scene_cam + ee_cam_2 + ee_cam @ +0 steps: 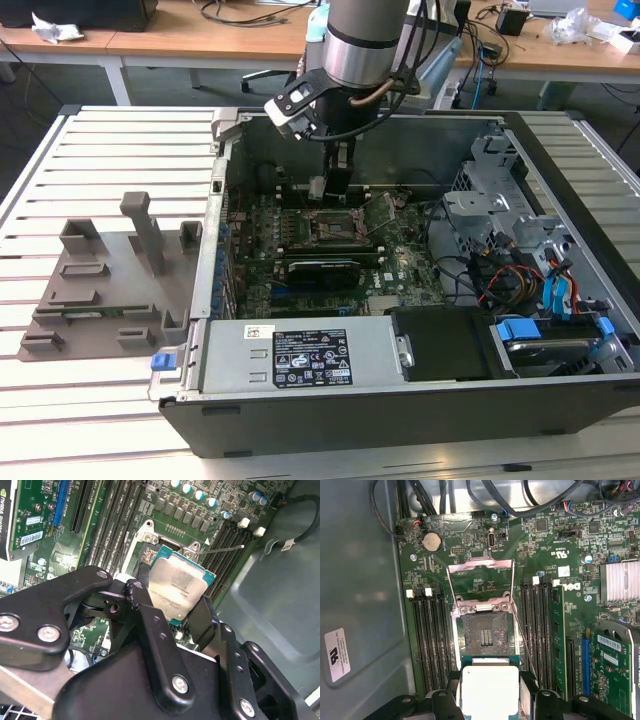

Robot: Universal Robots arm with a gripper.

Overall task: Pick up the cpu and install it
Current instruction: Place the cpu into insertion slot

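Observation:
The cpu [490,689], a small square chip with a pale silvery top, is held by its two opposite edges between the black fingers [144,611] of my gripper [490,694]. In the exterior view the gripper [322,192] hangs inside the open computer case, just above the motherboard [400,262]. The cpu [179,589] hovers a little off the open socket [485,635], whose bare contact field shows. The socket's metal load plate [480,577] is swung up and its thin lever [522,640] stands free. The socket [335,228] lies directly beneath the gripper.
Black memory slots [427,640] flank the socket on both sides. A graphics card [615,665] lies past one bank. The case wall [360,595] is close on the other side. A power supply [300,358], drive cage with cables [520,260] and grey fixture [110,280] stand nearby.

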